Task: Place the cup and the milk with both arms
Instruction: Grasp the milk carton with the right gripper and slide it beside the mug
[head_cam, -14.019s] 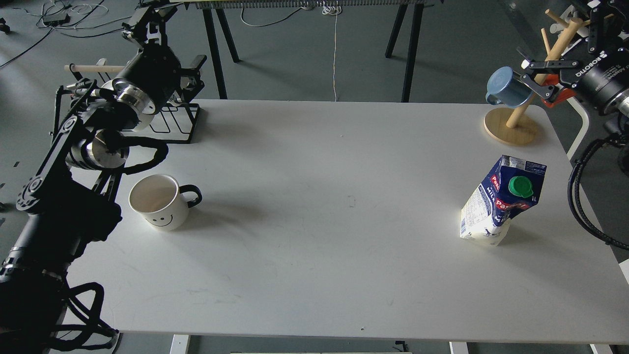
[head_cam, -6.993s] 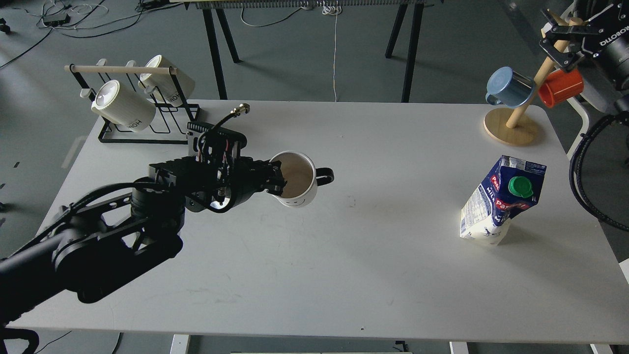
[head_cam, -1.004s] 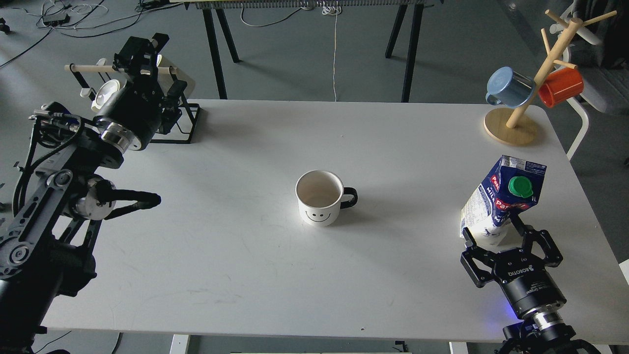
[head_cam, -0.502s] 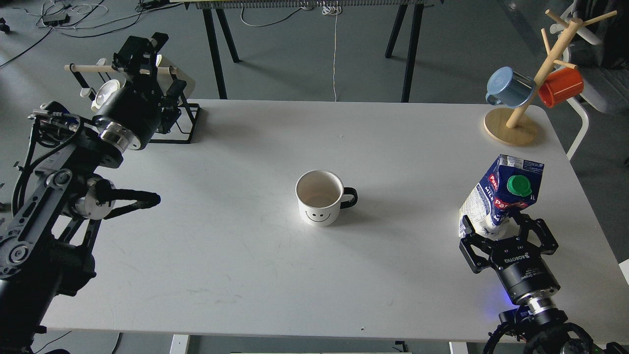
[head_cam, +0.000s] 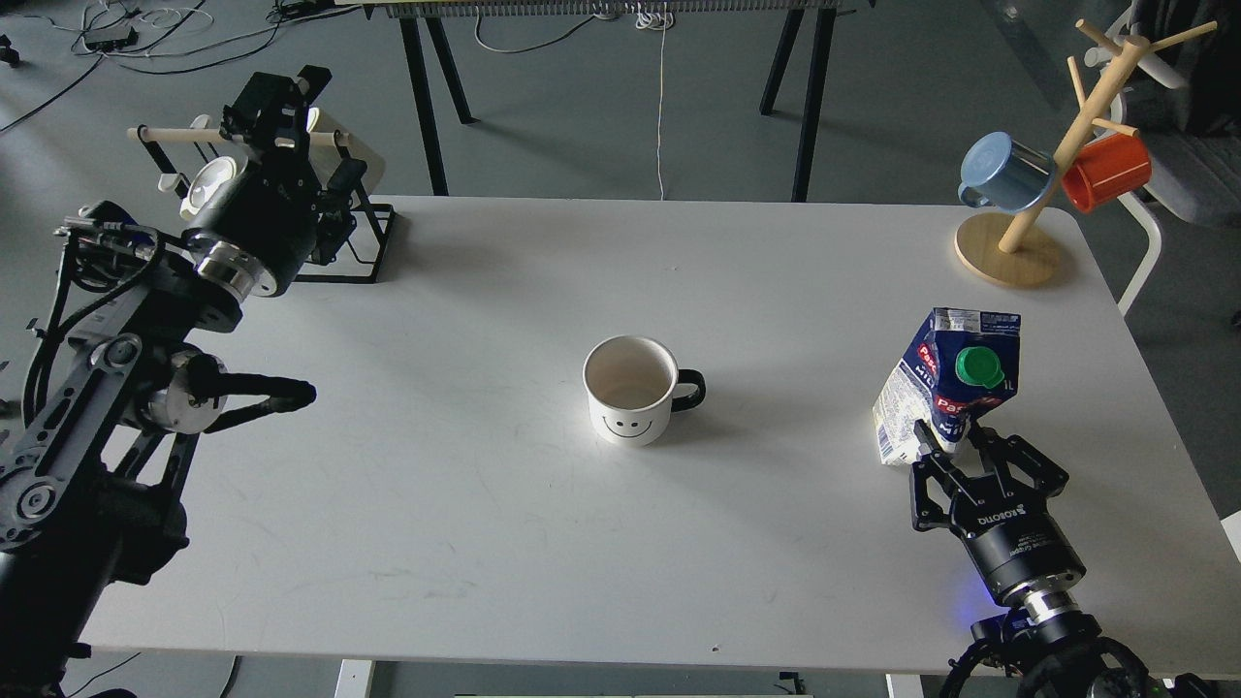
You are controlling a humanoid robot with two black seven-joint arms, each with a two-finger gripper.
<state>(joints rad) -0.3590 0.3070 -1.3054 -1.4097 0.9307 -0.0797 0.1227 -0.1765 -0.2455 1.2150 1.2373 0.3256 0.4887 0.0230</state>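
Right gripper (head_cam: pixel 955 448) jaws pinch the base of the upright milk carton (head_cam: pixel 945 383) at the desk's (head_cam: pixel 485 504) right side, so the carton-placing step appears in hand, next calling for carriage towards the smiley mug (head_cam: pixel 630 390) standing mid-desk, while the left gripper (head_cam: pixel 276 97) jaw state cannot be told.

The cup (head_cam: pixel 630 388) is sitting mid-table (head_cam: pixel 504 543), handle pointing right. The milk (head_cam: pixel 945 383) is standing well to its right (upright), the right gripper (head_cam: pixel 955 449) touching its near base. A mug tree (head_cam: pixel 1013 242) is occupying the far right corner, a rack (head_cam: pixel 359 233) the far left.
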